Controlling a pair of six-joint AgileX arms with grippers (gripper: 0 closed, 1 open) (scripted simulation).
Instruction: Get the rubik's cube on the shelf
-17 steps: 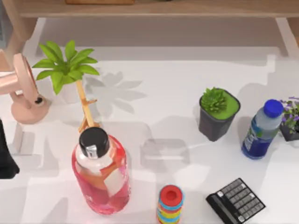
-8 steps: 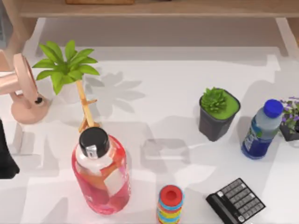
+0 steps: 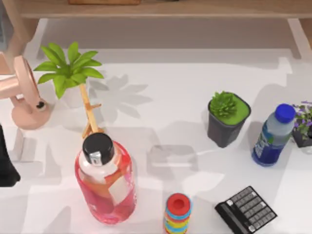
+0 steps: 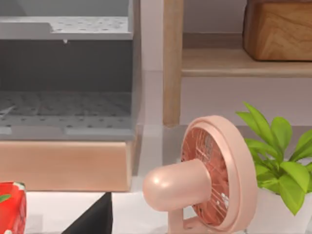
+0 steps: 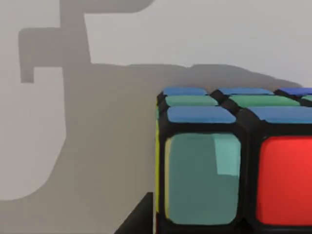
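The right gripper sits just beside the rubik's cube, close enough for a grasp; whether it grips, I cannot tell. The shelf lies along the surface's far edge.

top view looks down; left wrist view faces the fan both share.

Shelf board along top edge of frame, leg at upper left. White counter below. Pink fan far left, green plant just beside it. Red bottle lower left, black cap. Ring stack bottom centre. Calculator lower right. Succulent pot right of centre, blue bottle near right edge.
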